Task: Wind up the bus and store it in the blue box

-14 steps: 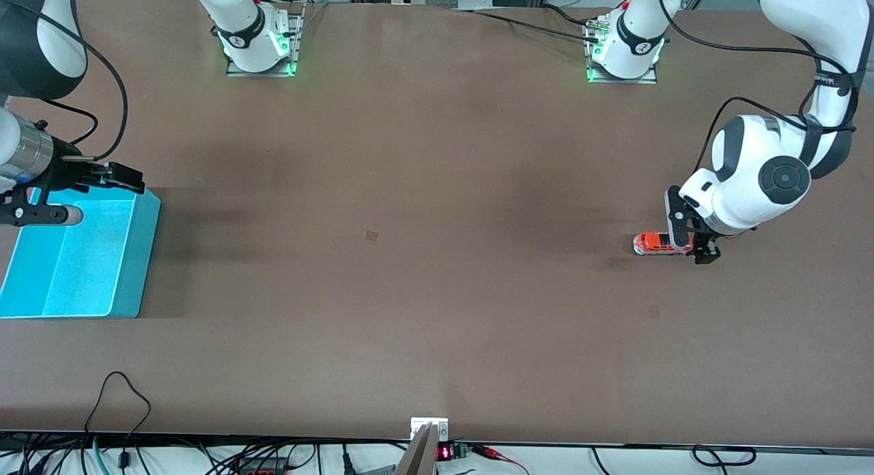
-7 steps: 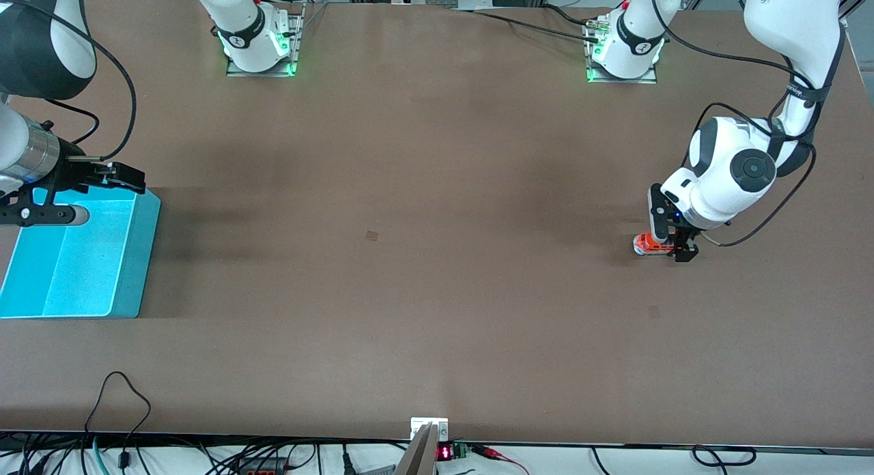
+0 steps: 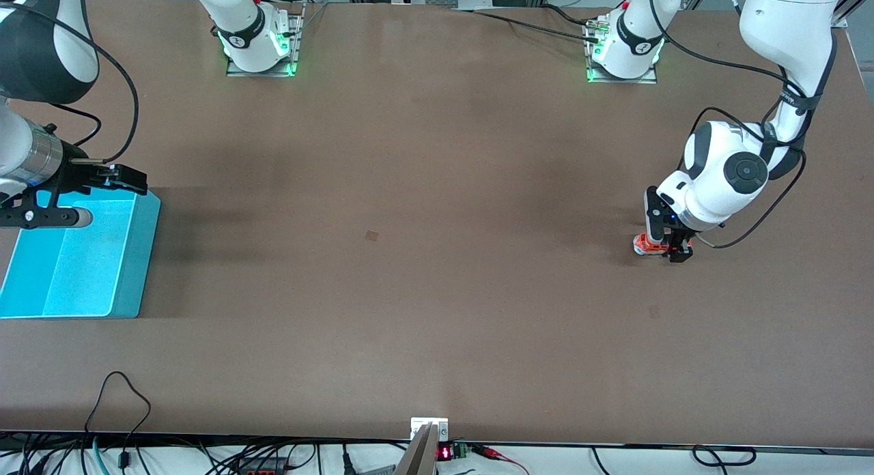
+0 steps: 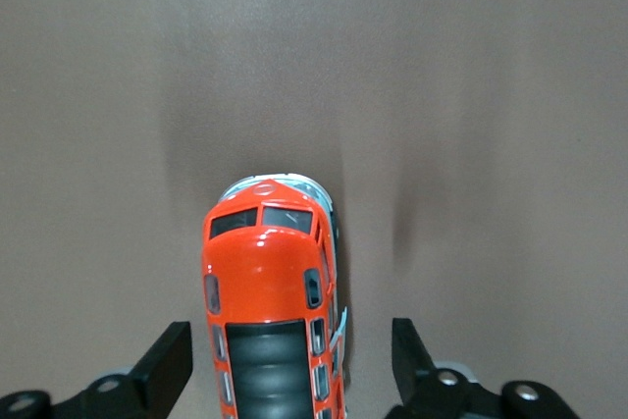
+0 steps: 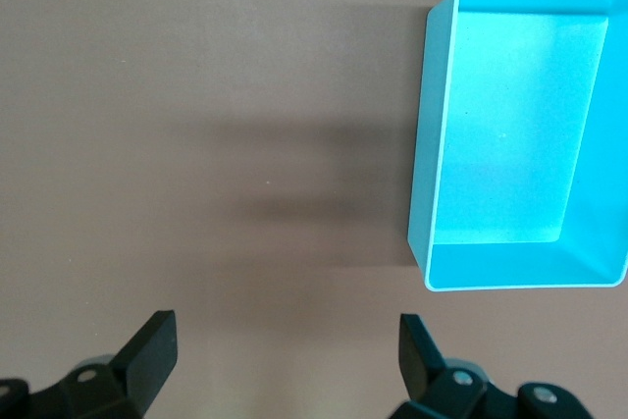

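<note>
Now I see my left gripper (image 4: 291, 372) spread astride the small orange toy bus (image 4: 272, 296), fingers not touching; my right gripper (image 5: 287, 352), released, waits above the light cyan plastic box (image 5: 429, 193).

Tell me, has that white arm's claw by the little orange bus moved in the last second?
Yes. The left gripper has slid along the bus toward its front end, away from the table's edge at the left arm's end. The bus sits where it was.

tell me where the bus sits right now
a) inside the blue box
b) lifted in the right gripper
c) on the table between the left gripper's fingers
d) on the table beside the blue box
c: the bus rests on the table with the left gripper straddling it, its fingers not yet touching, while the blue box sits empty at the right arm's end.
</note>
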You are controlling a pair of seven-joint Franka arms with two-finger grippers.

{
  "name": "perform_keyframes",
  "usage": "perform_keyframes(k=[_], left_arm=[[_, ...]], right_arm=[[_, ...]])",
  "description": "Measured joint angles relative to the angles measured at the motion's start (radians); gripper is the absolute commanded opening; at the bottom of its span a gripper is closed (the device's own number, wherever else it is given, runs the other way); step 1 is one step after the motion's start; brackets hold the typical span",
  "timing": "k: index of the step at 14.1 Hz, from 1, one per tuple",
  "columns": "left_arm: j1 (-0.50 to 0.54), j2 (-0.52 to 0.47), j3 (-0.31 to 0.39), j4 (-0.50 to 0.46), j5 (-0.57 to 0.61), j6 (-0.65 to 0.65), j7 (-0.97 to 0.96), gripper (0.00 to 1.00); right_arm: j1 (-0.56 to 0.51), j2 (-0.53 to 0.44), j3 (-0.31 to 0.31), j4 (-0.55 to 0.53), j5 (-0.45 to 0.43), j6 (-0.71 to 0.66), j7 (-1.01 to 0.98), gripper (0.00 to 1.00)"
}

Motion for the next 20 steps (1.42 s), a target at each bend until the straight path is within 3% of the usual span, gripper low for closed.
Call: perform_keyframes(k=[2, 11, 20], left_arm=[[0.000, 0.001, 0.000, 0.001, 0.000, 0.004, 0.001, 0.21], [0.033, 0.004, 0.000, 0.007, 0.000, 0.006, 0.004, 0.21], [0.281, 0.086, 0.001, 0.141, 0.000, -0.026, 0.219, 0.23]], right_arm=[[0.000, 0.000, 0.000, 0.000, 0.000, 0.000, 0.000, 1.00], [0.000, 0.000, 0.000, 0.000, 0.000, 0.000, 0.000, 1.00], [0.000, 0.000, 0.000, 0.000, 0.000, -0.001, 0.000, 1.00]])
